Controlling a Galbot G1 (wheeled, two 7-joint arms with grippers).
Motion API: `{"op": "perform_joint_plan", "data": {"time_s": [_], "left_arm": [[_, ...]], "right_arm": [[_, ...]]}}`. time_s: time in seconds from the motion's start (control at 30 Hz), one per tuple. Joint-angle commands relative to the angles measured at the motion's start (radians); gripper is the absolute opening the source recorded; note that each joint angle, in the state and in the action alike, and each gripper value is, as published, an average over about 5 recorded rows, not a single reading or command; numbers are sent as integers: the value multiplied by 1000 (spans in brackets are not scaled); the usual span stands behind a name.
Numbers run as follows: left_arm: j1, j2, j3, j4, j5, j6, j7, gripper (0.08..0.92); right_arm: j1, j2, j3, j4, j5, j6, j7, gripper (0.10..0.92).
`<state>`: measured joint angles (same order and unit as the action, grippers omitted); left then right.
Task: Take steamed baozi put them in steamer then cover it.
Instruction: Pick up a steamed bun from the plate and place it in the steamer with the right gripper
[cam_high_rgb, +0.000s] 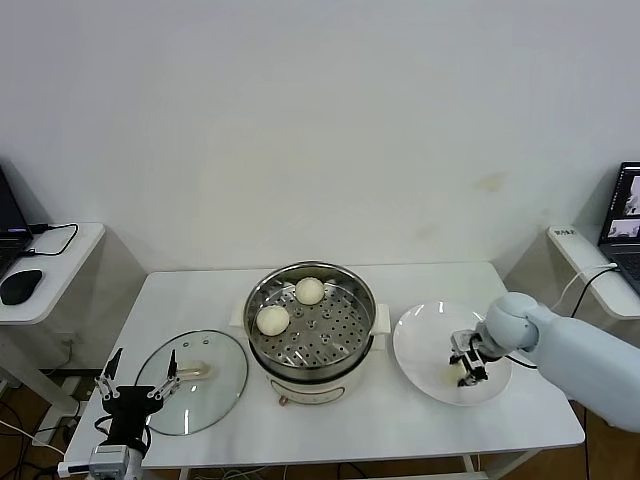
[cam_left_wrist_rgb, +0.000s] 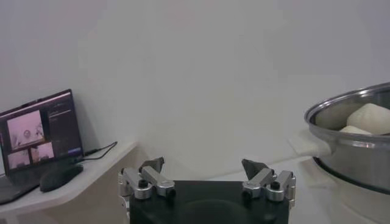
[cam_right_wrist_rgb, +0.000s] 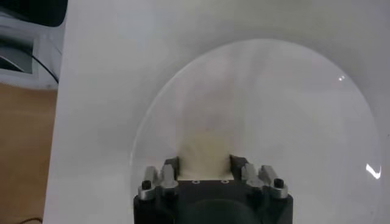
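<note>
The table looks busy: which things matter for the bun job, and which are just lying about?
In the job: two baozi in the steamer, one baozi gripped by the right gripper on the plate, cover.
Lying about: mouse, laptop.

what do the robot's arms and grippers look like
The right arm is a smooth pale blue-white shell with a rounded wrist joint. Both the right gripper and the left gripper have black bodies, silver metal finger links with dark screws, and dark fingertips.
</note>
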<state>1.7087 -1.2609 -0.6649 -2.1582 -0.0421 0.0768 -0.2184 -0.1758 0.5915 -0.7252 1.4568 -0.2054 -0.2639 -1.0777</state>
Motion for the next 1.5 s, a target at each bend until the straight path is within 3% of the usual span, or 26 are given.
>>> {"op": "perform_joint_plan", "data": {"time_s": [0.03,0.33,0.53,0.83,1.1,1.5], "left_arm": [[0,1,1,-3,0,0,0,823],[-2,4,7,-16,-1,2,1,823],[1,11,5,-25,-2,2,1,823],[-1,9,4,-28,-3,3,2,823],[-3,-1,-11,-19,-5,-1,2,823],[-7,-19,-48,-25,-25,-1,1,823]], "right_arm": [[41,-27,-2,14,28,-2,-3,500],[277,-86,-80,62,142,-10,-20,526],[499,-46,-173,59,232,-15,-31,526],[782,172,-351,62,360,-17,-17,526],[788,396,-423,61,477,41,43,526],[690,597,-534,26,365,226,72,526]]}}
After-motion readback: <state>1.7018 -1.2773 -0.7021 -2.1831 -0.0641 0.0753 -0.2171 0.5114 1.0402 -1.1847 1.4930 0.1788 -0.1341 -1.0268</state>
